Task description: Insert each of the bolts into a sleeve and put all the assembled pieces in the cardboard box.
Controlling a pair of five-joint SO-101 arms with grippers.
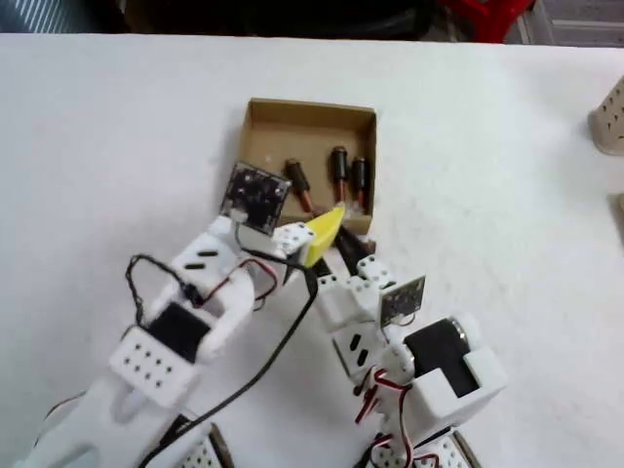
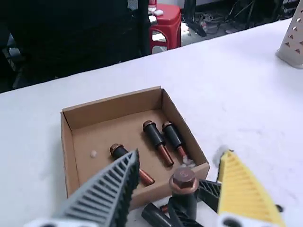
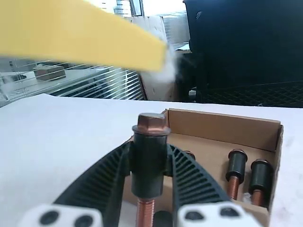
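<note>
my right end effector grips a sleeved bolt (left end effector gapes); next: drop into cardboard box, 11 o'clock.

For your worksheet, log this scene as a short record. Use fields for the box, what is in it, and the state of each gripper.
box: cardboard box, open-topped, on the white table
in box: three assembled pieces, each a bolt in a black sleeve, lying flat
right gripper: shut on a fourth assembled piece, held upright with the bolt head up, just outside the box wall nearest the arms
left gripper: open, one finger on either side of the held piece
</note>
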